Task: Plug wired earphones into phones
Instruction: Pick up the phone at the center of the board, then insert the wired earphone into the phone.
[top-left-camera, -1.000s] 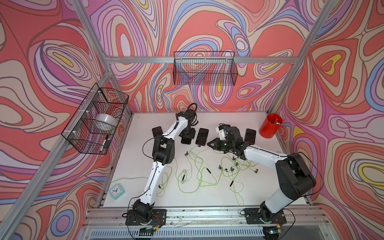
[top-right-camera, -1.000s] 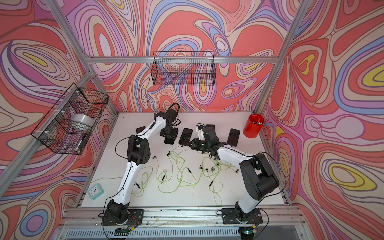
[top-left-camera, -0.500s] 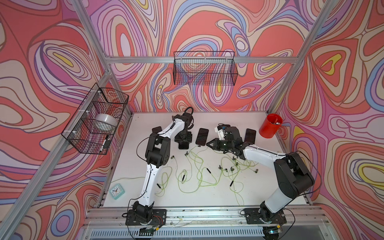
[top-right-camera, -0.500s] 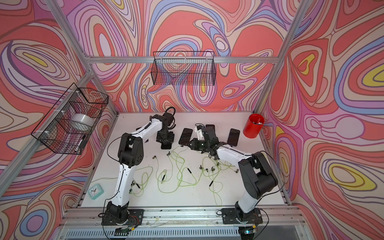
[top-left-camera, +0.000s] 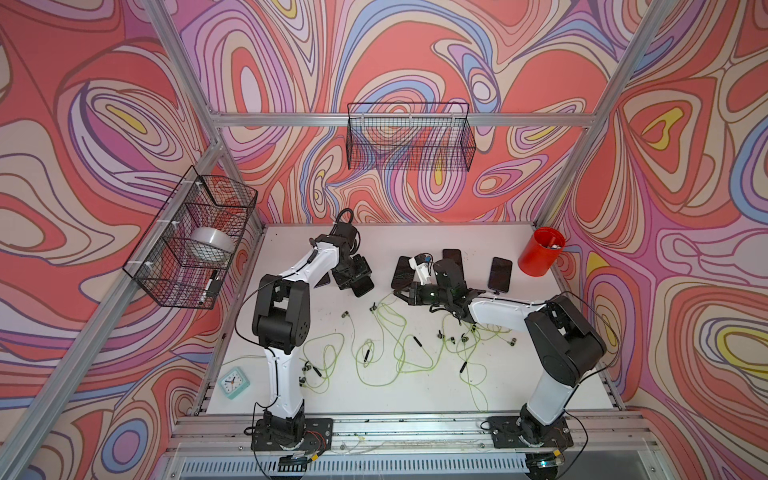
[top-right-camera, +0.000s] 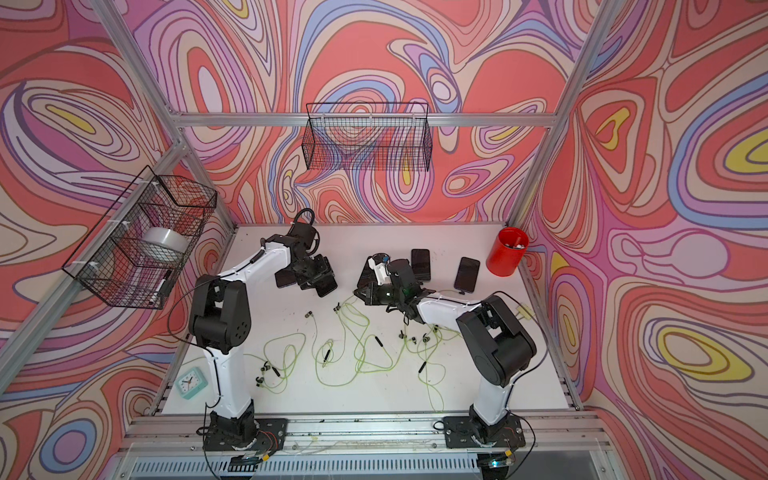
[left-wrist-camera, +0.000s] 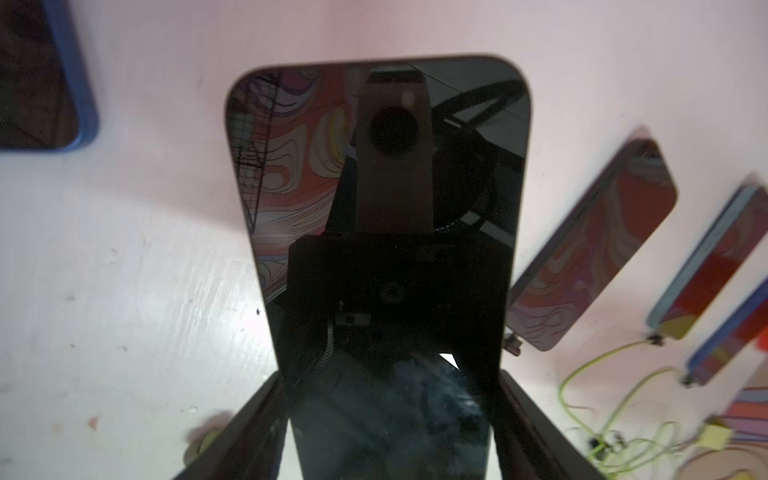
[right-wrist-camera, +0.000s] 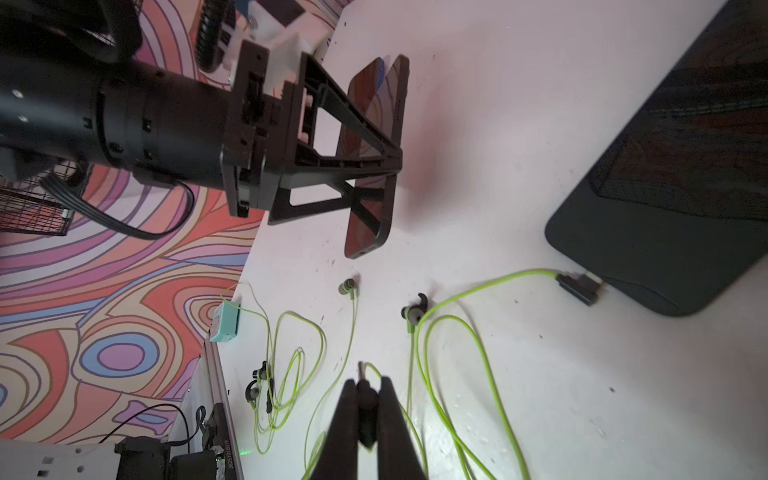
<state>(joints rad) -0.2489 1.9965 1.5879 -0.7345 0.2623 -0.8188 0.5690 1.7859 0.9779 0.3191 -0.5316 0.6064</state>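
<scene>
Left fingers (left-wrist-camera: 524, 424) clamped on the long edges of a phone (left-wrist-camera: 374, 187), screen facing the wrist camera, well apart from the red cup (top-left-camera: 540, 257). Right fingers (right-wrist-camera: 390, 419) pinched shut on a dark plug (right-wrist-camera: 366, 399) with a yellow-green cable, nearer the cup. Three other phones (top-left-camera: 500, 274) lie flat on the desk (top-left-camera: 415, 407) between the held phone and the cup, each with a plug at its end. The fifth phone (left-wrist-camera: 37, 83) lies farthest from the cup. Loose wired earphones (right-wrist-camera: 413, 314) sprawl on the desk, well apart from the cup.

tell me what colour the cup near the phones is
The cup is red; it shows best in both top views.
</scene>
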